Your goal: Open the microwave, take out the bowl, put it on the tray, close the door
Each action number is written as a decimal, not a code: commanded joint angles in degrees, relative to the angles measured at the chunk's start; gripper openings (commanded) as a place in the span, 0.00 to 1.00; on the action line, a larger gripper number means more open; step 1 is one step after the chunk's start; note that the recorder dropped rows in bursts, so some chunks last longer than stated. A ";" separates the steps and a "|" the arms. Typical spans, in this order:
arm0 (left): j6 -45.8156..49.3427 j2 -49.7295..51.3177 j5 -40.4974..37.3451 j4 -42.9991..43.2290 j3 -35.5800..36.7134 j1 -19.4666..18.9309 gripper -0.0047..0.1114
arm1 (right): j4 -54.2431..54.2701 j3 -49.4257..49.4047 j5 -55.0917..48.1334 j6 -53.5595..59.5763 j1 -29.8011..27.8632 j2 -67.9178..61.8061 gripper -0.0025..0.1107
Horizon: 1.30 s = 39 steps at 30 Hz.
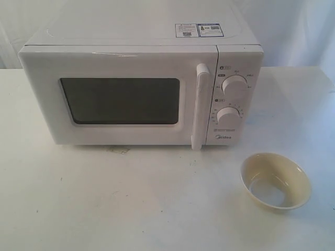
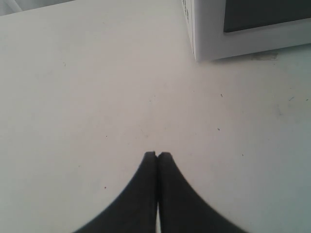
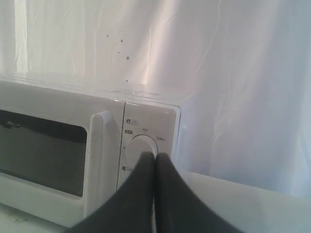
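Note:
The white microwave (image 1: 141, 89) stands at the back of the table with its door (image 1: 120, 97) shut and the vertical bar handle (image 1: 200, 107) beside the two knobs (image 1: 233, 99). The cream bowl (image 1: 276, 180) sits upright on the bare table to the front right of the microwave. No tray shows in any view. Neither arm appears in the exterior view. My left gripper (image 2: 157, 155) is shut and empty over bare table, with the microwave's lower corner (image 2: 243, 29) ahead. My right gripper (image 3: 155, 155) is shut and empty, facing the microwave's upper knob (image 3: 143, 145).
The white table (image 1: 131, 204) stretches in front of the microwave, with a small scuff mark (image 1: 119, 150) under the door. A white curtain (image 3: 233, 73) hangs behind and to the side of the microwave.

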<state>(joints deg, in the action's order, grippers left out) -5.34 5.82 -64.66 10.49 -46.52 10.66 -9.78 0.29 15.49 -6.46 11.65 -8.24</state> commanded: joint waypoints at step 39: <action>-0.37 -0.51 -2.50 0.26 0.18 0.32 0.04 | 9.78 -0.29 -35.50 10.55 -11.15 8.24 0.02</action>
<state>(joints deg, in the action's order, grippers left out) -5.44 5.82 -64.66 10.49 -46.52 10.66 0.00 0.29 -19.91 3.58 0.94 -0.20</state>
